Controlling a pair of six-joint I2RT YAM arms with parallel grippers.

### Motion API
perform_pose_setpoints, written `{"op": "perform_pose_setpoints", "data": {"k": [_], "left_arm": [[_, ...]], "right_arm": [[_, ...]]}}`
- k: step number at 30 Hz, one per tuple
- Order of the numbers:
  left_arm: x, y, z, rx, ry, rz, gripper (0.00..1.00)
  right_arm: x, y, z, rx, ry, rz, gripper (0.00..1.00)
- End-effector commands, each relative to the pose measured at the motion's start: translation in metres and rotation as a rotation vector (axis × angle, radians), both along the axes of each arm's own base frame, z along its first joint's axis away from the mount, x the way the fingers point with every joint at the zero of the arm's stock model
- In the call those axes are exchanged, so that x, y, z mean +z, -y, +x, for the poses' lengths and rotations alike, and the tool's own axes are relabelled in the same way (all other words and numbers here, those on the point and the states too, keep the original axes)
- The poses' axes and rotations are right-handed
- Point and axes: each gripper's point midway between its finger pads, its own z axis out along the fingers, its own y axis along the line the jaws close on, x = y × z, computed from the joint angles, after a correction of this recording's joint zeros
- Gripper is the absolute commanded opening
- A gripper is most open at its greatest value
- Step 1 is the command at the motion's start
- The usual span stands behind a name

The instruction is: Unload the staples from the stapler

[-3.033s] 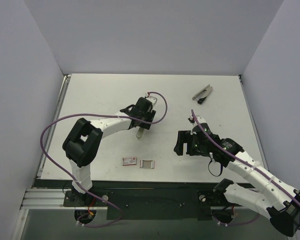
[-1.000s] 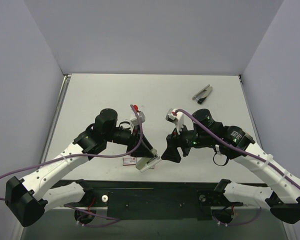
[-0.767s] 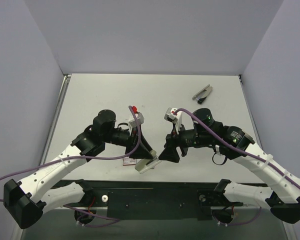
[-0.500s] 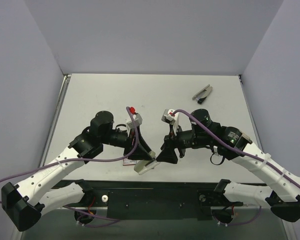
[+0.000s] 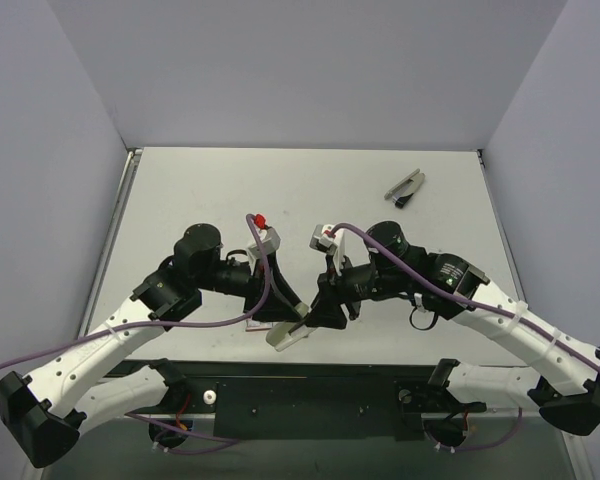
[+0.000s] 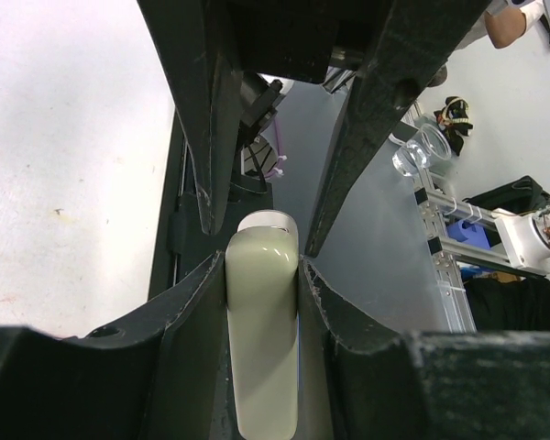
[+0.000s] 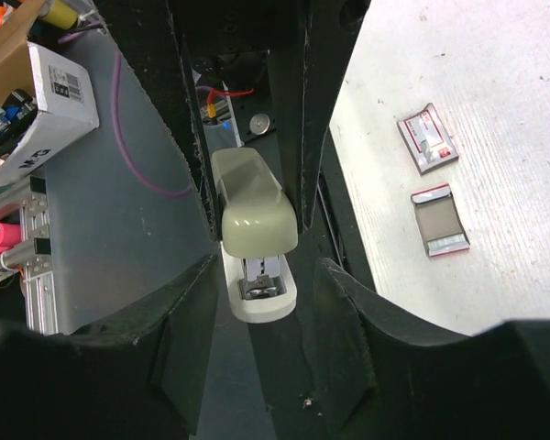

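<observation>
The stapler [image 5: 288, 334] has a beige top, a white base and a metal front. It hangs above the table's near edge. My left gripper [image 5: 283, 316] is shut on its body; the left wrist view shows the beige top [image 6: 262, 321] pinched between my fingers [image 6: 194, 307]. My right gripper [image 5: 320, 314] is open. In the right wrist view its jaws stand either side of the stapler's front end [image 7: 254, 234], apart from it.
A small hinged grey metal tool with a black end [image 5: 405, 187] lies at the back right. Two small flat boxes [image 7: 428, 137] [image 7: 439, 221] lie on the table [image 5: 210, 200] near the front edge. The black base rail [image 5: 310, 395] runs below the stapler.
My left gripper has carried the stapler from the table's middle to the near edge. My right gripper has moved left and now brackets the stapler's front end.
</observation>
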Motion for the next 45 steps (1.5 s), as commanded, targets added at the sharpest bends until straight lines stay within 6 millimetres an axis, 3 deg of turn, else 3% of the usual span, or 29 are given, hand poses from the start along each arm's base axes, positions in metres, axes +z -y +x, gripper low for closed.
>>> {"op": "perform_pose_setpoints", "data": {"k": [1, 7, 13, 29, 35, 39, 45], "left_arm": [[0.032, 0.001, -0.005, -0.018, 0.075, -0.09, 0.0], [0.036, 0.002, -0.002, 0.003, 0.074, -0.096, 0.0], [0.049, 0.004, 0.005, 0.058, 0.084, -0.124, 0.0], [0.091, -0.003, 0.025, 0.238, 0.174, -0.237, 0.0], [0.088, 0.003, 0.03, 0.232, 0.162, -0.233, 0.0], [0.08, 0.006, 0.035, 0.24, 0.156, -0.213, 0.0], [0.068, 0.009, 0.045, 0.275, 0.149, -0.171, 0.0]], "right_arm": [[0.006, -0.009, -0.005, 0.037, 0.011, 0.039, 0.4], [0.005, -0.013, -0.008, 0.054, 0.004, 0.041, 0.26], [0.003, -0.009, -0.017, 0.062, -0.008, 0.066, 0.0], [-0.032, 0.019, -0.04, -0.022, -0.068, 0.112, 0.0], [-0.015, 0.018, -0.032, -0.052, -0.028, 0.13, 0.01], [-0.003, 0.02, -0.016, -0.123, 0.034, 0.109, 0.16], [-0.001, 0.036, 0.013, -0.233, 0.153, 0.008, 0.37]]}}
